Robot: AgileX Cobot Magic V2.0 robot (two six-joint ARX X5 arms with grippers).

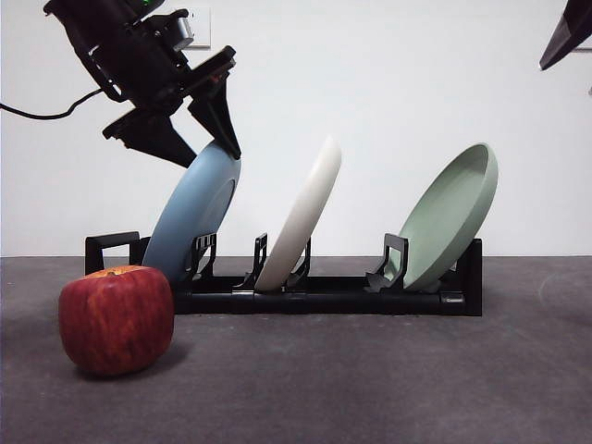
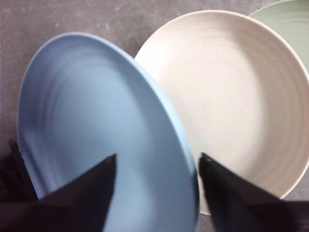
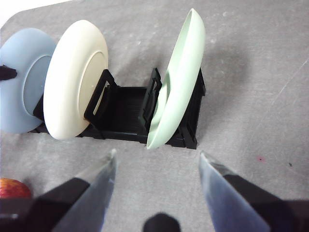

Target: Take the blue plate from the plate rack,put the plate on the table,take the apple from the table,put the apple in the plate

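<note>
The blue plate (image 1: 194,217) leans in the left slot of the black plate rack (image 1: 324,298); it also shows in the left wrist view (image 2: 96,121) and the right wrist view (image 3: 21,82). My left gripper (image 1: 205,153) is open, its jaws either side of the plate's top rim (image 2: 157,169). The apple (image 1: 116,319) sits on the table (image 1: 370,379) in front of the rack's left end, and its edge shows in the right wrist view (image 3: 12,187). My right gripper (image 3: 157,162) is open and empty, high above the rack (image 3: 120,113), a black tip at the top right of the front view (image 1: 564,37).
A cream-white plate (image 1: 301,222) leans in the rack's middle slot, close beside the blue plate. A pale green plate (image 1: 449,217) leans at the right end. A black cable hangs at the far left.
</note>
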